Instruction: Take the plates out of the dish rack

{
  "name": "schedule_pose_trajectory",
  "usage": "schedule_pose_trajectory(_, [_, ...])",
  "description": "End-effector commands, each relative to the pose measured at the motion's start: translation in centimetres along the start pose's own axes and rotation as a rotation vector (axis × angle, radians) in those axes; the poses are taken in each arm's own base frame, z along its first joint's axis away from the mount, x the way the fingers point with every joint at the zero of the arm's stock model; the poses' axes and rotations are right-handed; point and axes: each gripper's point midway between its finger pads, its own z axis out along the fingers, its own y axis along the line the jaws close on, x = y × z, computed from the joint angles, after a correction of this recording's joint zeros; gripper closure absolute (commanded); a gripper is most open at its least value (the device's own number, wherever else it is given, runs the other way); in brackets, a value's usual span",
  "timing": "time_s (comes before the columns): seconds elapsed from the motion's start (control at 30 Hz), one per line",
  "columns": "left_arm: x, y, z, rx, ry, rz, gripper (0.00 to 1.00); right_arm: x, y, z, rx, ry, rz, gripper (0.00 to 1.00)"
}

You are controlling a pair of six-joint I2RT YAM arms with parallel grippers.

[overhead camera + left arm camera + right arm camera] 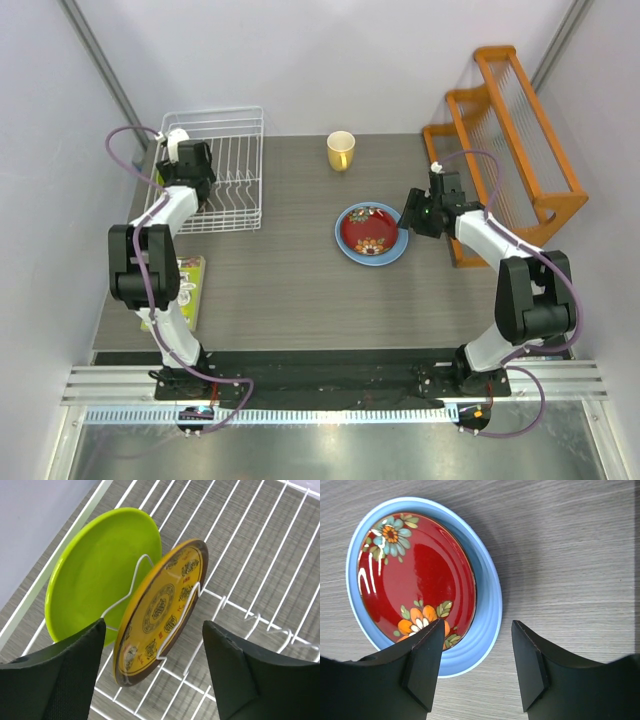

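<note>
Half done: a round red floral plate [415,575] lay on a light blue plate [487,605] mid-table, a lime green plate [95,575] and yellow patterned plate [160,612] stood in the far-left white wire rack [236,190], left gripper [154,630] and right gripper [477,625] both spread.

Counter [290,290]: dark grey wood-grain top, matte, rectangular.
Walls [330,60]: plain pale panels at rear and both sides, with a faint lilac cast.
Corner struts [100,55]: grey metal bars, slanting, rear left and rear right.
Wooden rack [512,140]: orange, slatted, at the counter's right rear.
Rails [330,385]: ribbed aluminium along the near edge.
Metal sheet [330,455]: below the rails, reflective.
Light: soft and even.
</note>
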Motion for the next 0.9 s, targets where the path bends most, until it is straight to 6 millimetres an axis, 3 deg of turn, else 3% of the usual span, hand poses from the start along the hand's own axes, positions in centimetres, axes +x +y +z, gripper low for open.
schedule_pose_trajectory(0.0, [-1.7,0.2,0.1,-0.012,-0.030,-0.048,0.39,-1.8,0.8,-0.2,-0.025,-0.037,-0.026,0.39])
schedule_pose_trajectory(0.2, [-1.2,0.5,-0.5,-0.006,-0.022,-0.051,0.80,-1.6,0.9,-0.1,-0.030,-0.030,-0.025,0.39])
schedule_pose_trajectory(0.33, [-1.8,0.8,-1.1,-0.011,-0.022,-0.052,1.00,-1.5,0.9,-0.3,-0.030,-0.033,-0.024,0.39])
schedule_pose_trajectory(0.63, [-7.4,2.5,-5.0,-0.027,-0.143,-0.008,1.00,-1.9,1.0,-1.3,-0.030,-0.064,-0.013,0.39])
schedule_pose_trajectory(0.77, [-10.9,3.4,-8.2,-0.074,-0.242,0.050,1.00,-2.0,0.9,-1.8,-0.022,-0.075,-0.008,0.38])
schedule_pose_trajectory(0.87, [-12.1,3.7,-10.2,-0.118,-0.286,0.107,1.00,-2.3,1.2,-2.5,-0.036,-0.085,-0.007,0.38])
